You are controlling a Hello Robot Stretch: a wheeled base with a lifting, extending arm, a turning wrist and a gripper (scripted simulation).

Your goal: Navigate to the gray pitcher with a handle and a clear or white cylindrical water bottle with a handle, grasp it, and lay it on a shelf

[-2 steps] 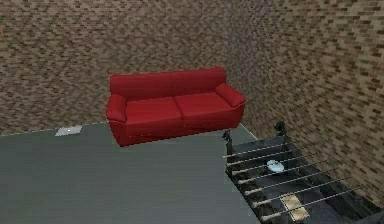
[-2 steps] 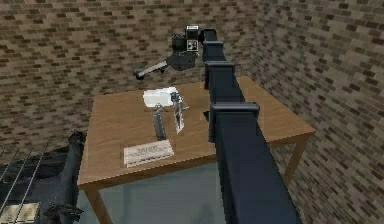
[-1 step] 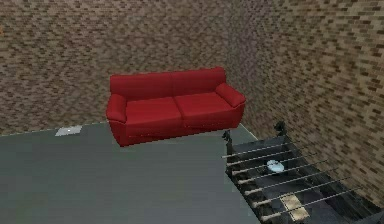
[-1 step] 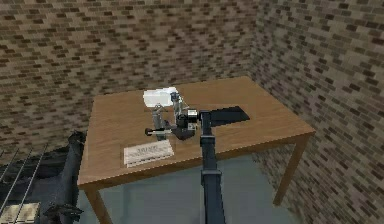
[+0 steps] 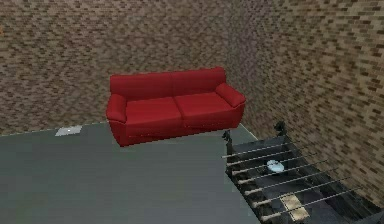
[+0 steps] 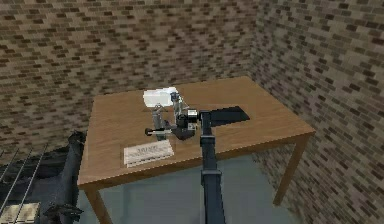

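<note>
Arm side view: gripper [image 6: 162,127] near a whitish bottle [image 6: 155,98] on the table [image 6: 262,132]; grasping seems in hand, hold cannot be told; next calls for lifting clear

Grey floor [image 5: 90,180] lies open ahead; red sofa [image 5: 175,105] and black rack [image 5: 262,152] obstruct.

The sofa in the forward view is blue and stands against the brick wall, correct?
Not quite. The forward view shows that the sofa is red, not blue. It does stand against the brick wall.
</note>
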